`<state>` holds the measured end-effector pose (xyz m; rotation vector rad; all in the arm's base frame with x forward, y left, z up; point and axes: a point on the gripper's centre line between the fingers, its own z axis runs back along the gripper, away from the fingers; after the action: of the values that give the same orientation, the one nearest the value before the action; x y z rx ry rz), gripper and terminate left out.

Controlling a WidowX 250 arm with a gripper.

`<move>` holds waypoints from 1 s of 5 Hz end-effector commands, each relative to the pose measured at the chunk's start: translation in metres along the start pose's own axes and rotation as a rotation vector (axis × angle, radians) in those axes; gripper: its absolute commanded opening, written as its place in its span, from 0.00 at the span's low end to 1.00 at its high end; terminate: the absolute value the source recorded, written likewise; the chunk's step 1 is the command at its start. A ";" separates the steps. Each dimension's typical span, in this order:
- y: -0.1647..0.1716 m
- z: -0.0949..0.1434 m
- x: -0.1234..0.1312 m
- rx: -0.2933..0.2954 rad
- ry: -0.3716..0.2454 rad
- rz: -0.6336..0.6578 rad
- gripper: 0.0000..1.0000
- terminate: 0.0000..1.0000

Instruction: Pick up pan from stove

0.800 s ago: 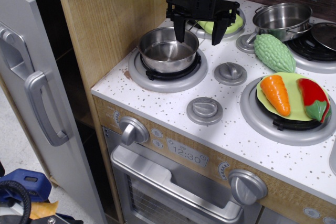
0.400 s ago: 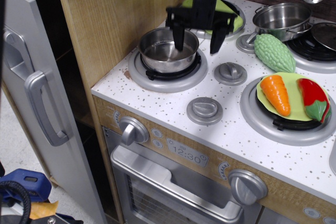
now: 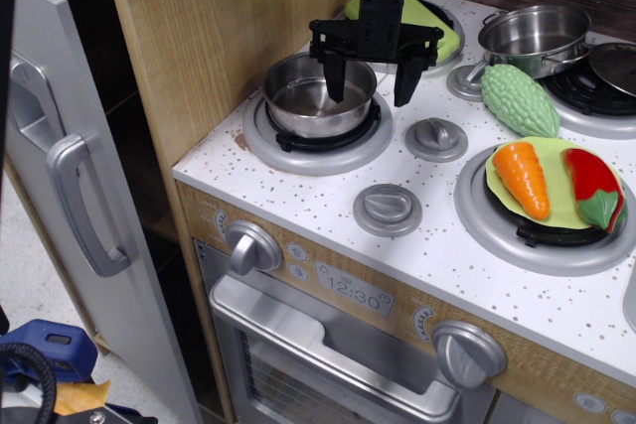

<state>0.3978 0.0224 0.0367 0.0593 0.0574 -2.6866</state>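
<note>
The pan [image 3: 316, 94] is a small round shiny steel pot standing on the front-left burner of the stove [image 3: 417, 235], which has a white speckled top. My black gripper [image 3: 370, 81] hangs open over the pan's right rim. Its left finger reaches down inside the pan and its right finger hangs outside the rim, so the rim lies between them. I cannot tell whether either finger touches the pan.
A wider steel pot [image 3: 535, 39] stands at the back right. A green bitter gourd [image 3: 519, 98] lies beside it. A carrot [image 3: 521, 178] and a red pepper [image 3: 594, 190] lie on a green plate [image 3: 556, 208]. A wooden cabinet wall [image 3: 209, 37] rises left of the pan.
My gripper has come lower, so its left finger now sits deeper inside the pan. The pan has not moved.
</note>
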 end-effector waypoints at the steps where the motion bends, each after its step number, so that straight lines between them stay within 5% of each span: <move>1: -0.003 0.008 -0.006 0.023 0.048 -0.010 1.00 0.00; 2: -0.004 0.003 -0.006 0.029 0.067 -0.005 0.00 0.00; 5: 0.004 0.015 -0.004 0.010 0.121 0.025 0.00 0.00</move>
<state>0.3971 0.0184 0.0277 0.1315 0.1214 -2.6559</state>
